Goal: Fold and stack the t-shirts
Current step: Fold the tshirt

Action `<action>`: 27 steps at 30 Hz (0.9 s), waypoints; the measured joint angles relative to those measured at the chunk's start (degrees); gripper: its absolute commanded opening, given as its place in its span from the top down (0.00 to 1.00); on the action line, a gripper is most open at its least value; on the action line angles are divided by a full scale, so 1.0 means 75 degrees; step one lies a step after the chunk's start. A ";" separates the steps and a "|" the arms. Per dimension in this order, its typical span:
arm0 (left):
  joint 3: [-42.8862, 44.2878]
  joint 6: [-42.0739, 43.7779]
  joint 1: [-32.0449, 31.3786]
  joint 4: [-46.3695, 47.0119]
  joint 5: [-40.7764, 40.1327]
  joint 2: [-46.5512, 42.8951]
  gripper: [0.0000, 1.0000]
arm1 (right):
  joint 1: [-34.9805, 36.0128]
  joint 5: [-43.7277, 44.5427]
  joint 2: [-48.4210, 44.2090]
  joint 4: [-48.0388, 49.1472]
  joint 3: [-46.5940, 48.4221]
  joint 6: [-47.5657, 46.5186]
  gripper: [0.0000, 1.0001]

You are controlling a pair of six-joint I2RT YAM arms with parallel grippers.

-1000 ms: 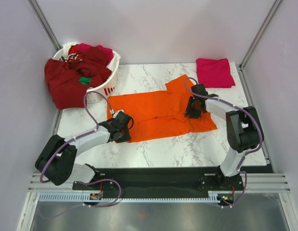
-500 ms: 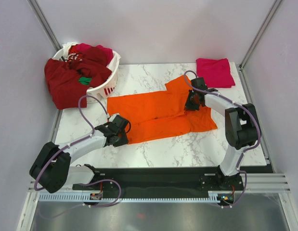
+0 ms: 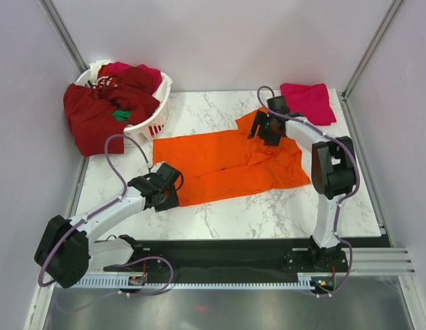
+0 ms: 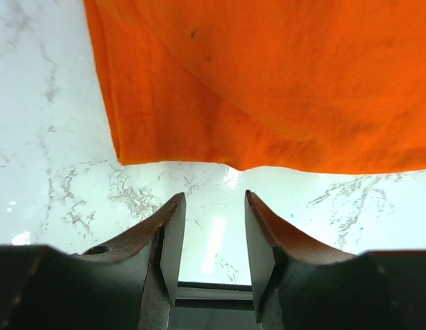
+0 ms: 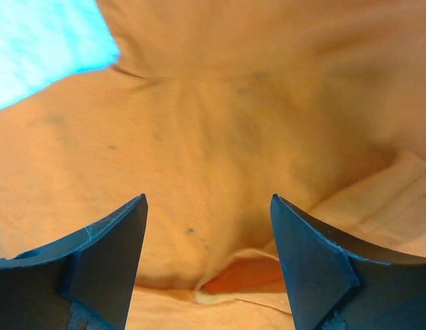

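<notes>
Both grippers released, nothing held. Nearest: left gripper [image 4: 211,206], fingers part-spread over bare marble table [image 3: 268,213], just short of the near-left hem of the orange t-shirt [image 3: 226,161], which lies spread across mid-table. Farther: right gripper [image 5: 207,206], fingers wide, over the shirt's far-right sleeve area. Far right corner: folded magenta t-shirt [image 3: 307,103]. Far left: white basket [image 3: 162,96] heaped with dark red t-shirts [image 3: 96,120], green cloth [image 3: 120,115] showing.

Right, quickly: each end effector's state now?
Left end effector: open, holding nothing.
Right end effector: open above the orange t-shirt, holding nothing.
</notes>
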 measured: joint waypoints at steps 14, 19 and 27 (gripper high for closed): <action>0.1381 0.0417 0.0000 -0.1195 -0.0431 -0.0781 0.50 | -0.0050 0.1271 -0.3398 0.0393 -0.1781 -0.0408 0.60; 0.1926 0.1049 0.0000 -0.1317 -0.0618 -0.1163 0.48 | -0.0096 0.1463 -0.3171 0.0178 -0.3162 -0.0391 0.74; 0.1833 0.1335 0.0000 -0.1585 -0.1139 -0.1845 0.48 | -0.0093 0.1629 -0.2702 0.0131 -0.3439 -0.0388 0.74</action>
